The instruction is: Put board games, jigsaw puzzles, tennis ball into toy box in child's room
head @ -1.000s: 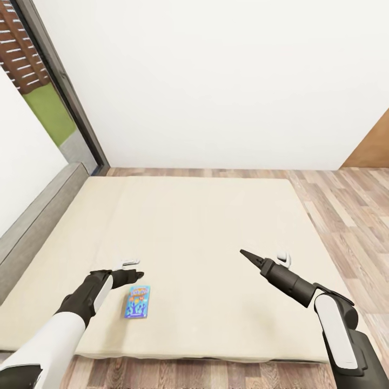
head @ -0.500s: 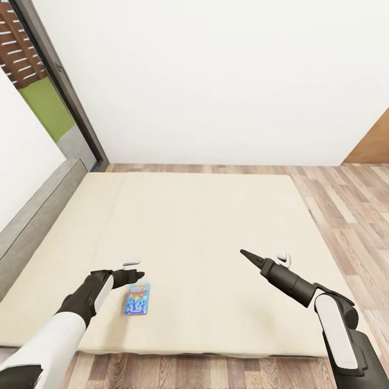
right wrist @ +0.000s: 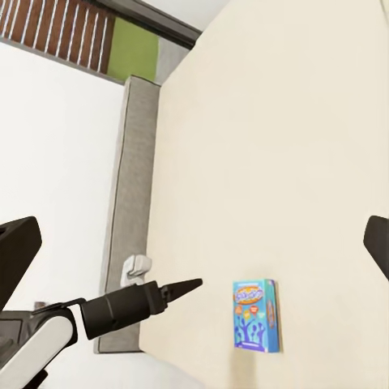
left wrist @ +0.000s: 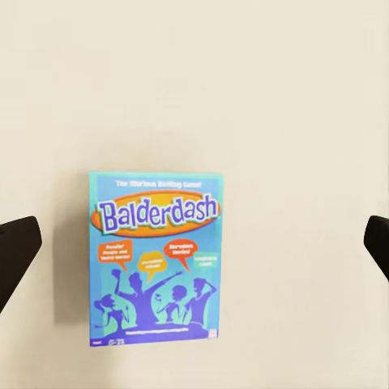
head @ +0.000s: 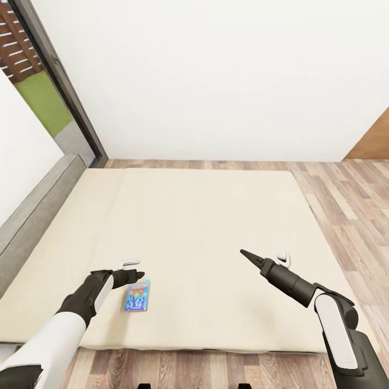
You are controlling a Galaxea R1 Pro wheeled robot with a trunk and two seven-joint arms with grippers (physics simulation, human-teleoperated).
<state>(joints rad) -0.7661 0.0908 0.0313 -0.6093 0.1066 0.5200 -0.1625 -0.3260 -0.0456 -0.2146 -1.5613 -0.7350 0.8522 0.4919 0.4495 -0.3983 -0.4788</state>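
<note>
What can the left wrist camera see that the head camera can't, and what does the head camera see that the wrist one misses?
Left wrist view: the blue board game is close enough to read its title, "Balderdash", with a dark gripper finger at each side edge.

Head view: both arms, the left gripper above the game, the right gripper out over the bed, the headboard, window and wood floor.

Both: the game lying flat on the beige mattress.

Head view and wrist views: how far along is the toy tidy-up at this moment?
Nothing visibly done here: the toy box isn't in these views. One small blue board game lies flat on the bed, untouched. In hand: nothing; the left gripper hovers open beside the game, and the right gripper is empty over the mattress. Left: grasp this game and carry it to the box.
</note>
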